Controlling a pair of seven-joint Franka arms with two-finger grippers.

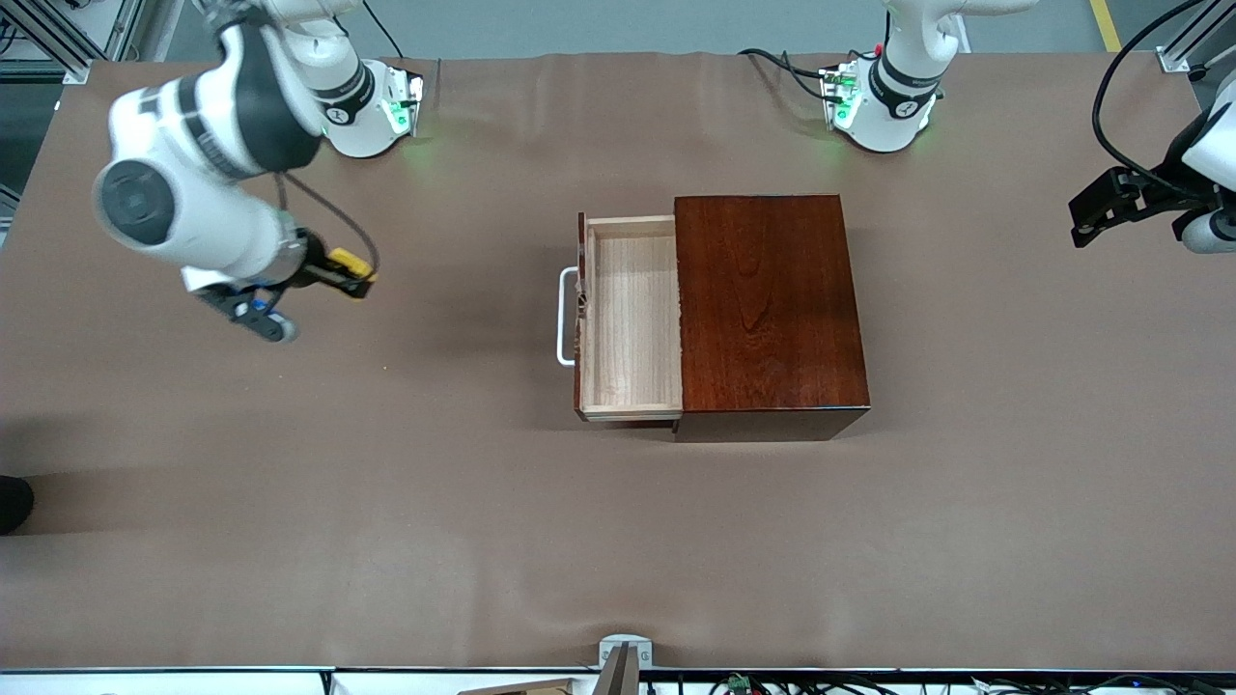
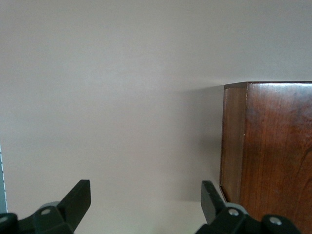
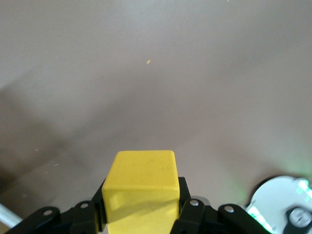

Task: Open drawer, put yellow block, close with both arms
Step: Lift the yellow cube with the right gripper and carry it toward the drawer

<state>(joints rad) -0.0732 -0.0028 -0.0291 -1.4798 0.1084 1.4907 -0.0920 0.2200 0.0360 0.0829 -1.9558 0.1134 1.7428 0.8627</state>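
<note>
The drawer (image 1: 632,319) stands pulled out of the dark reddish-brown box (image 1: 768,309), toward the right arm's end. Its pale-wood tray is empty and its white handle (image 1: 565,317) shows in front. My right gripper (image 1: 357,277) is shut on the yellow block (image 1: 346,259) and holds it in the air over bare table near the right arm's end, well apart from the drawer. The block fills the gripper in the right wrist view (image 3: 142,187). My left gripper (image 1: 1101,208) is open and empty over the table at the left arm's end. Its fingers (image 2: 78,197) stand wide, with a box corner (image 2: 268,156) in view.
The brown table cloth (image 1: 386,502) lies bare around the box. The two green-lit arm bases (image 1: 372,116) stand along the edge farthest from the front camera. The right arm's base also shows in the right wrist view (image 3: 285,209). A dark object (image 1: 12,502) sits at the table's edge.
</note>
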